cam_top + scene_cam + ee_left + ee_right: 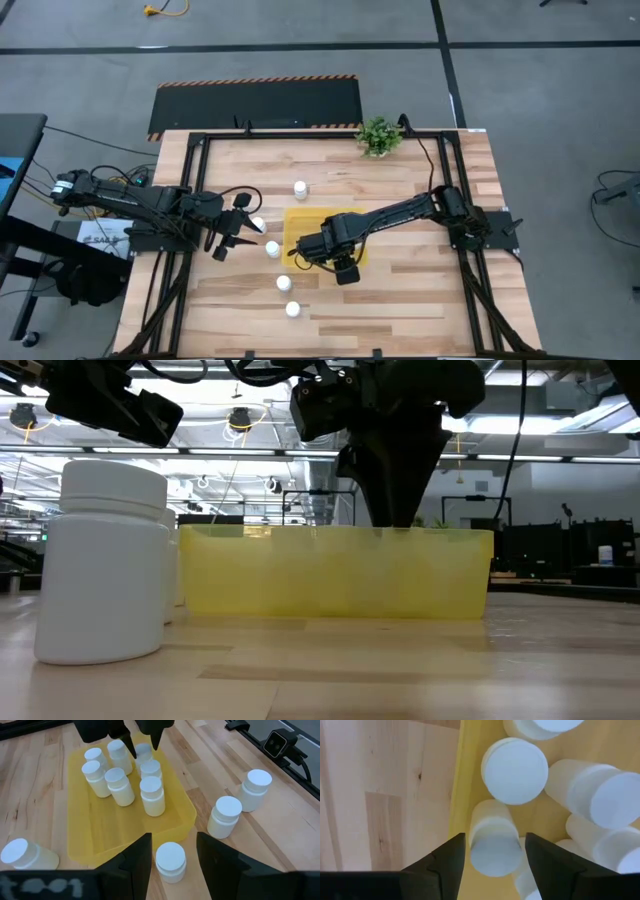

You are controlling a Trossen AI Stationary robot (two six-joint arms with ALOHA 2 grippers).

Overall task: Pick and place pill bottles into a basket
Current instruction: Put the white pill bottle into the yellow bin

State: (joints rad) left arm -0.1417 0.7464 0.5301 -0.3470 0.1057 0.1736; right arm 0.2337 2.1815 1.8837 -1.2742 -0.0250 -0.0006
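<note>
**Desk:** Where's your right arm?

**Me:** The right gripper (pixel 318 252) is over the yellow basket (pixel 300 217), just right of its middle in my overhead view. Through the right wrist camera I look straight down between its fingers (pixel 449 860): they stand spread on either side of an upright pill bottle (pixel 491 845) that sits in the basket close to one wall. A gap shows on each side of the cap, so nothing is pinched.

**Desk:** How full is the basket?

**Me:** In the left wrist view I count seven white bottles (pixel 152 795) standing upright in a cluster at one end; the rest of the basket floor (pixel 117 827) is bare. The right arm's fingertips (pixel 129 744) hang over the bottles farthest from that camera.

**Desk:** And loose ones?

**Me:** Five on the counter (pixel 420 290), all around the basket's left end from above: one (pixel 300 187) beyond its far corner, one (pixel 258 225) beside the left gripper, one (pixel 272 248) just off the basket's left edge, and two (pixel 284 284) (pixel 292 309) nearer the front. The low camera has one (pixel 105 565) right in front of it, standing upright.

**Desk:** Left arm?

**Me:** Waiting. The left gripper (pixel 222 245) is at the counter's left side, apart from the basket, fingers partly open and holding nothing. A small potted plant (pixel 378 136) sits at the back edge.
</note>
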